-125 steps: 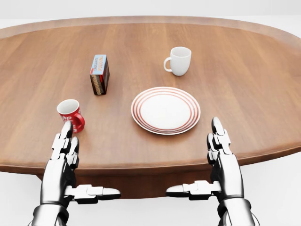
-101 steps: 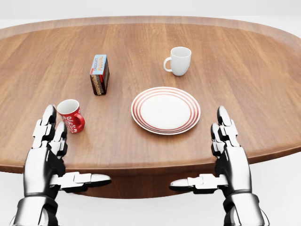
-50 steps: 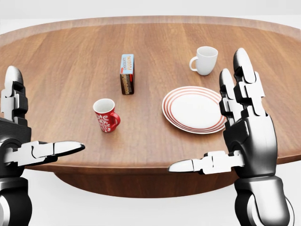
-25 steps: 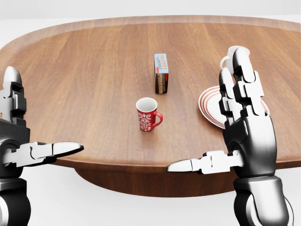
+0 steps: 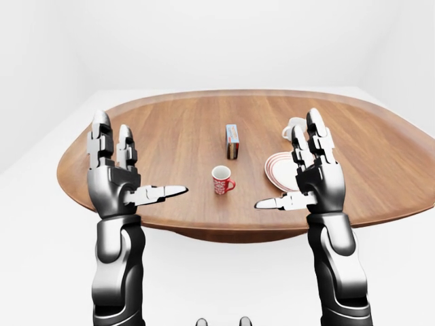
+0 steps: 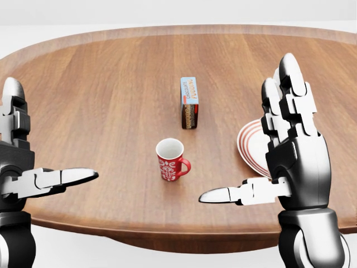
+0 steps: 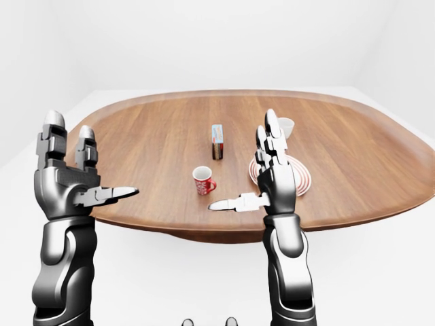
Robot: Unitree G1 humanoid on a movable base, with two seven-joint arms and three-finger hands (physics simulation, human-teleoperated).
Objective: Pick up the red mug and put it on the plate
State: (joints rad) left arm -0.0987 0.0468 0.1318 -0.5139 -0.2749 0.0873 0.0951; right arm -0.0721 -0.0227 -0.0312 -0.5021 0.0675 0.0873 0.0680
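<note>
With both my left hand [image 6: 25, 173] and right hand [image 6: 290, 162] raised, fingers spread and empty, the red mug [image 6: 170, 159] stands upright mid-table, left of the plate [image 7: 299, 178]; it looks rigid, light, glossy and likely slippery, so I'd clasp its body opposite the handle.

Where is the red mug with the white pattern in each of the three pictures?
Left-eye view: red mug near the middle, between the raised hands.
Head view: just below the middle.
Right-eye view: a little left of the middle.
Shared landmark: the small box stands just above and right of it.
</note>
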